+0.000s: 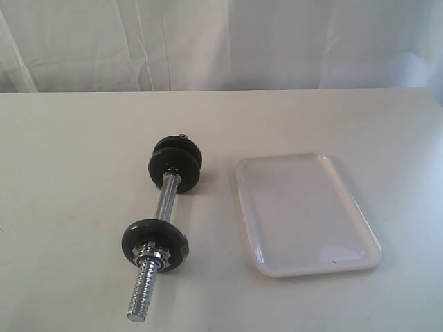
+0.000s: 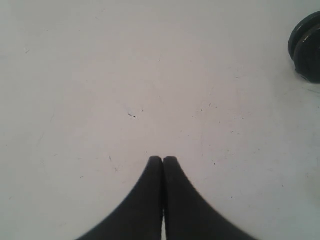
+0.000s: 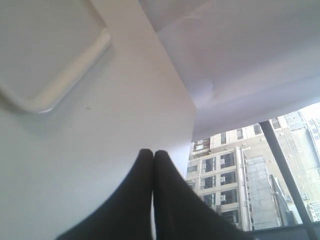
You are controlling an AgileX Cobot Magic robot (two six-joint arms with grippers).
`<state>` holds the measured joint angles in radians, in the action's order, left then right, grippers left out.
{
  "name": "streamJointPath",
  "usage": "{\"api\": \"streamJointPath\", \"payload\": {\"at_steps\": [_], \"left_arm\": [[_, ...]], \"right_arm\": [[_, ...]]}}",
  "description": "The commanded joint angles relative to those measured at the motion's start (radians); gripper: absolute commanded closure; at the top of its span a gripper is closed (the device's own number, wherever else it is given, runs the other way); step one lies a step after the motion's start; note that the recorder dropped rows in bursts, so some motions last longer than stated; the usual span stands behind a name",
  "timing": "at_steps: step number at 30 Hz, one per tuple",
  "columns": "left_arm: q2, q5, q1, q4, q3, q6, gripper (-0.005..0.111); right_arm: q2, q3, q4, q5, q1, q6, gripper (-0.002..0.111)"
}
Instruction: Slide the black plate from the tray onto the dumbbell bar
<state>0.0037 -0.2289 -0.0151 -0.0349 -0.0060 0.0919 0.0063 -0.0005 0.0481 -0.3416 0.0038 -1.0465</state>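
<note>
Left, right jaws clenched, empty. Tray (image 1: 309,270) bare, no plate seen. Risk: nut-backed disc (image 1: 154,238) mistaken for target; bar (image 1: 166,197) rolling toward surface's near edge if nudged.

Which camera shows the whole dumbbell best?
The exterior view: the dumbbell lies there whole, end to end, on the table. The left wrist view catches only the edge of its black discs. The right wrist view shows none of it, just a corner of the white tray.
</note>
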Motion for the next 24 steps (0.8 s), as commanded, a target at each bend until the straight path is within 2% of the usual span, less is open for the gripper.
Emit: {"api": "streamJointPath", "payload": {"at_steps": [1,16,18,24], "left_arm": [[-0.004,0.004,-0.007,-0.006,0.006,-0.001,0.107],[-0.004,0.004,-0.007,-0.006,0.006,-0.001,0.107],[-0.004,0.004,-0.007,-0.006,0.006,-0.001,0.107],[-0.004,0.004,-0.007,-0.006,0.006,-0.001,0.107]], "right_arm": [[-0.006,0.001,-0.019,0.005,-0.023,0.009,0.108],[-0.006,0.001,-0.019,0.005,-0.023,0.041,0.108],[-0.006,0.001,-0.019,0.005,-0.023,0.202,0.108],[-0.006,0.001,-0.019,0.005,-0.023,1.014,0.108]]}}
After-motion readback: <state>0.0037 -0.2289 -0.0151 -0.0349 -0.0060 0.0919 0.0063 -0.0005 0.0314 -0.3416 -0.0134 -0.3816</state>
